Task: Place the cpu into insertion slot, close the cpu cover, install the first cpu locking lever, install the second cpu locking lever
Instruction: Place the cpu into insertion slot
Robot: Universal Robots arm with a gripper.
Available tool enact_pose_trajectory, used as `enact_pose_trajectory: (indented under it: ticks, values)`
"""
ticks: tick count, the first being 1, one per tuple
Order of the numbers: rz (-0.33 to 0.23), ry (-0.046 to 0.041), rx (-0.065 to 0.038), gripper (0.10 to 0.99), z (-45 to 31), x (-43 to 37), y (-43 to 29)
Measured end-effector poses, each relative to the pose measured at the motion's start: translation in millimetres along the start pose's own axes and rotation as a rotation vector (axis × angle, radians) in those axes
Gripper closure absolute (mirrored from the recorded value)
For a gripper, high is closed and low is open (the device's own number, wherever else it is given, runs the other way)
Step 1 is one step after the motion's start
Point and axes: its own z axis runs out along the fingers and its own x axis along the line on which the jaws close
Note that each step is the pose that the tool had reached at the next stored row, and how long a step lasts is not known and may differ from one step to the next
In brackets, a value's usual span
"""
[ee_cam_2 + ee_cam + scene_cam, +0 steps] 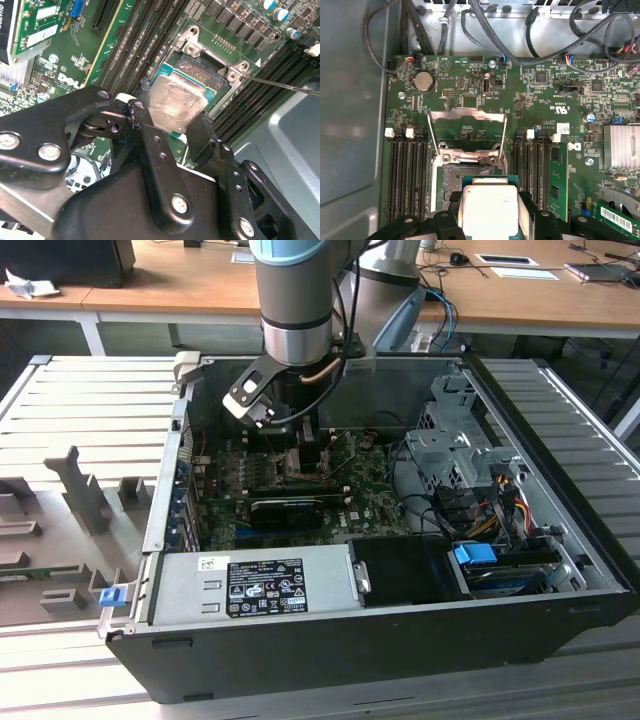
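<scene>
The gripper is clamped on the cpu, which is pinched by two opposite edges. The slot lies just ahead of and below the gripper, and whether the cpu touches it cannot be told. Beyond the slot, the cover is seen raised in the first wrist view. The cpu is judged light, stiff and thin, with a slick metal face, so it is best held by its edges and kept level.

I note: cpu sits between the gripper fingers, insertion slot beneath and just ahead; cpu cover stands raised beyond it; memory slots flank both sides.
</scene>
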Motion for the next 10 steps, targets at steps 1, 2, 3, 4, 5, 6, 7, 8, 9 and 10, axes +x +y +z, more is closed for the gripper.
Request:
enact_pose_trajectory:
  ticks: [1, 2, 3, 4, 5, 6, 7, 8, 9, 10]
  values:
    - [0.000, -0.0002, 0.000, 0.557, 0.6, -0.1, -0.1]
    - [0.000, -0.0001, 0.000, 0.557, 1.3, 0.0, -0.1]
    - [0.000, -0.0001, 0.000, 0.557, 2.2, 0.0, -0.2]
    - [0.000, -0.0002, 0.000, 0.557, 2.9, 0.0, -0.3]
    - [0.000, -0.0002, 0.000, 0.557, 4.3, 0.4, -0.5]
    - [0.000, -0.0002, 0.000, 0.557, 5.9, 0.9, -0.6]
    - [0.000, -0.0001, 0.000, 0.557, 7.5, 1.6, -0.7]
    - [0.001, -0.0004, 0.000, 0.557, 10.6, 4.6, -1.0]
    - [0.004, -0.0007, 0.000, 0.557, 12.4, 7.2, -1.1]
    - [0.010, -0.0011, 0.000, 0.557, 13.7, 8.7, -1.2]
